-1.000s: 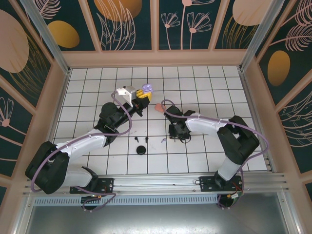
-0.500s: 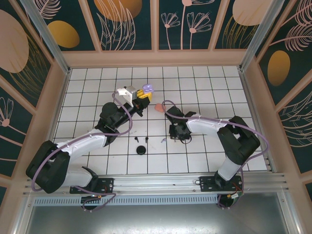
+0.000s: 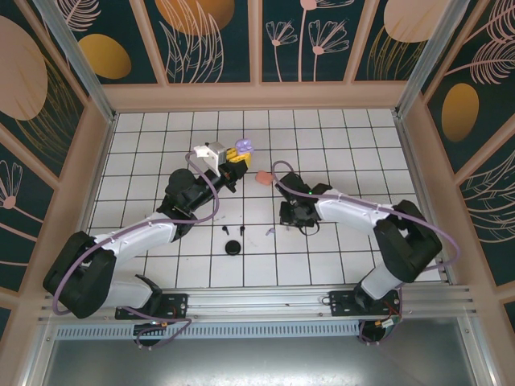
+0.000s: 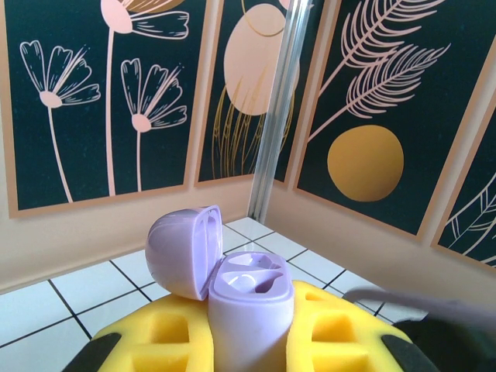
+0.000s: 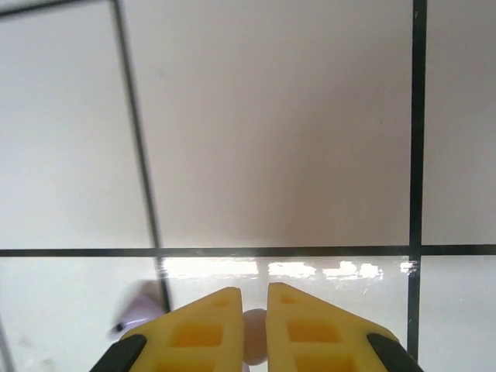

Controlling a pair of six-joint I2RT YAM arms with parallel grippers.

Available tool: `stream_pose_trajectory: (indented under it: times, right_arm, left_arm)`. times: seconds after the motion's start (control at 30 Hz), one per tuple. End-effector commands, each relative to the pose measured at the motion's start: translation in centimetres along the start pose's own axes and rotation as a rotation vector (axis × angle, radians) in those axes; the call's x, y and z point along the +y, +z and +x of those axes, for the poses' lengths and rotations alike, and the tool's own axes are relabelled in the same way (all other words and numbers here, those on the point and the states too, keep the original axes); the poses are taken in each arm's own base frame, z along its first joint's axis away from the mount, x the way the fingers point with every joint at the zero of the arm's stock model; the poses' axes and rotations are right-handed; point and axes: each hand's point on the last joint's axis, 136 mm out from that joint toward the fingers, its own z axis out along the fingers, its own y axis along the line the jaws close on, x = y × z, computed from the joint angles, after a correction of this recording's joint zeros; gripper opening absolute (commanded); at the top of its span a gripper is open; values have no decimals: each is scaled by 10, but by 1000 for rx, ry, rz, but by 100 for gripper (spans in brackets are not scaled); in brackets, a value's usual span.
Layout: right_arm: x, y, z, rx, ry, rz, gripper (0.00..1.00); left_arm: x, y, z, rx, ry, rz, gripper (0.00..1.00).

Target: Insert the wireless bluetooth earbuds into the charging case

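Well, in the top view I see the left gripper [image 3: 233, 161] toward the far middle of the tiles [image 3: 354, 145], with the lilac case [image 3: 242, 147] in it. The right gripper [image 3: 290, 219] is low on the tiles, apart from the case, and a loose bud [image 3: 271, 232], lilac, lies just beside it. The way to the case passes near a pink piece [image 3: 262, 178], so I think a low transfer could knock it. In the left wrist view the left gripper [image 4: 249, 324] is clamped on the case [image 4: 249, 298]. The lid [image 4: 182, 252] stands open and both wells look empty. The pads take the body low, so I fear a push from above may tilt the case or make it slip down. In the right wrist view the right gripper [image 5: 253, 298] has its pads almost together, pinching a pale bud [image 5: 254, 345]. How it is turned I cannot tell. Very little of it is pinched, so it may twist or drop during the lift, and then the stem will not meet the well. The loose bud [image 5: 139, 319] lies close against one pad and could be dragged away.
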Motion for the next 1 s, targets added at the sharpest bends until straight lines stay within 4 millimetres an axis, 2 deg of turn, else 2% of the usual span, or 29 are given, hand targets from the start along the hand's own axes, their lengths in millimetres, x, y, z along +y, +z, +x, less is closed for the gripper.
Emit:
stream_pose_trajectory:
  times: [0.0, 0.17, 0.33, 0.57, 0.73, 0.97]
  right_arm:
    - [15, -33, -22, -79, 21, -71, 11]
    - [39, -80, -55, -197, 22, -182, 11]
    - [66, -139, -95, -341, 2, -296, 11]
    - [94, -219, -140, -550, -47, -435, 11]
    - [107, -271, -161, -708, -94, -523, 11]
    - [122, -335, -173, -907, -181, -640, 11]
  left_arm:
    - [-8, 0, -25, -69, 35, 26, 0]
    - [-8, -4, -24, -73, 62, 26, 0]
    - [-8, -9, -20, -84, 101, 22, 0]
    - [-10, -14, -15, -127, 151, 39, 0]
    - [-15, -9, -18, -150, 169, 76, 0]
    - [-26, 11, -20, -152, 192, 165, 0]
